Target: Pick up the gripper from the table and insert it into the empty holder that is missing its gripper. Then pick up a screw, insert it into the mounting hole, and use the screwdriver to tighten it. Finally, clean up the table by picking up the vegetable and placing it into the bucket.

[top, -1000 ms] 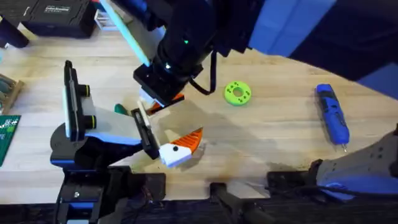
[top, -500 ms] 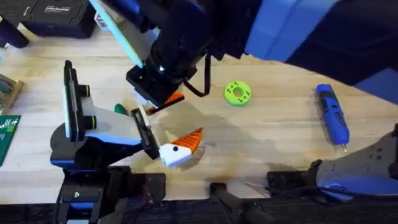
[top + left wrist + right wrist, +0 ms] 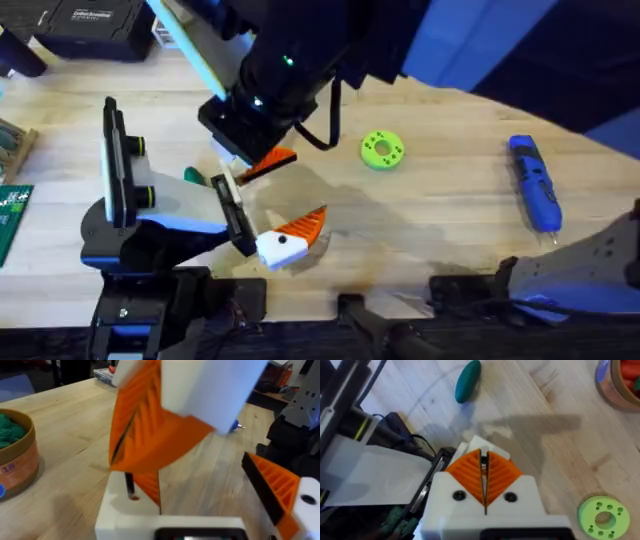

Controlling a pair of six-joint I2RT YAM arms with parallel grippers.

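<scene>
Light falls from above onto my pale wooden counter (image 3: pixel 440 210), which shows bright and evenly lit in the overhead view. My dark right arm (image 3: pixel 300 60), high under that camera, looms large, nearly black and soft-edged, and throws a broad grey shadow across the boards beneath it. In my left wrist view the white and orange ribbed pincer (image 3: pixel 165 425) sits so close that it smears out of focus, and the counter behind it is bright. My right wrist view is sharper: the small dark teal-green toy piece (image 3: pixel 468 381) is crisp, and a soft grey shadow crosses the wood beside it.
</scene>
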